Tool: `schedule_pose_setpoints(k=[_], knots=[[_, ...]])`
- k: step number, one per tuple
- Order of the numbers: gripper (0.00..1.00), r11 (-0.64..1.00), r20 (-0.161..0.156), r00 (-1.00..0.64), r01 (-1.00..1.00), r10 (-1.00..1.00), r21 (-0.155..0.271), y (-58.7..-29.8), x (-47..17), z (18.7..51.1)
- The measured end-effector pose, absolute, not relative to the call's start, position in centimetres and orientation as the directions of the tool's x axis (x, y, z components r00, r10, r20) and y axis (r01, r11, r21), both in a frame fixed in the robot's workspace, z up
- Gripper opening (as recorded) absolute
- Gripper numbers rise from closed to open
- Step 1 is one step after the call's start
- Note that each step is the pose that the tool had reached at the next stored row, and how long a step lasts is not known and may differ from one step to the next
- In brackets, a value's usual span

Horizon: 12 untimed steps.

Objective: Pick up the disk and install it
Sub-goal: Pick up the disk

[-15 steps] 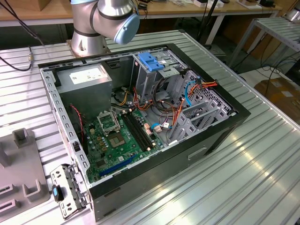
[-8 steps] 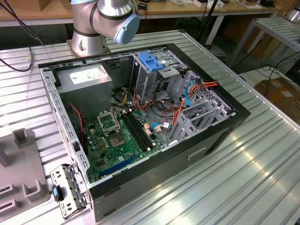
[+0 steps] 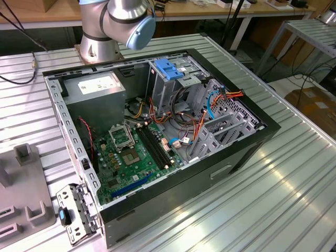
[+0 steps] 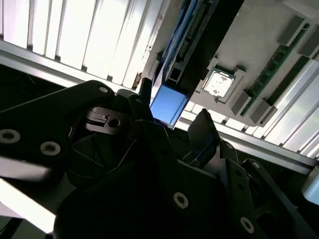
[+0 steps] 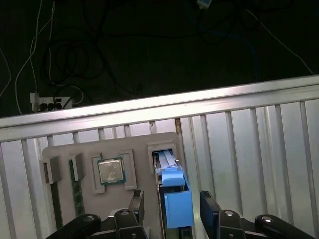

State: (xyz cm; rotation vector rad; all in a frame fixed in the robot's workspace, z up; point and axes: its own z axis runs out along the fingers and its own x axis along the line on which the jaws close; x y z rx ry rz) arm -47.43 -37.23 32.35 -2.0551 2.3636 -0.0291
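In both wrist views, the gripper (image 5: 173,203) is positioned at the disk (image 5: 175,181), with its jaws about half open. One of the fingers (image 5: 137,205) stands on each side of the disk's bright blue end tab, and a gap shows between each finger and the tab, so the disk is straddled but not clamped. The disk stands on edge in a narrow slot of a grey holder tray (image 5: 142,142). The tray rests on the slatted metal table (image 5: 249,129), close to the table's edge. In the same tray, a processor chip (image 5: 110,172) lies flat in a square recess beside the disk slot, and a green memory module (image 5: 77,185) sits in a slot beyond the chip. In the second wrist view, the blue tab of the disk (image 4: 167,105) appears between the dark fingers (image 4: 203,124), apart from both. In the exterior view, the arm (image 3: 121,21) rises behind an open computer case (image 3: 231,163) lying on the table (image 3: 283,205), with the motherboard (image 3: 131,152) exposed and a light-blue block (image 3: 169,68) on top of the metal drive cage.
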Motion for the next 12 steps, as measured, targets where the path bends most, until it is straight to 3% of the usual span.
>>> schedule_pose_setpoints(k=[12], knots=[[0.57, 0.129, 0.012, -0.129, -0.991, -0.992, -0.024, -37.2, -47.3, 31.0]])
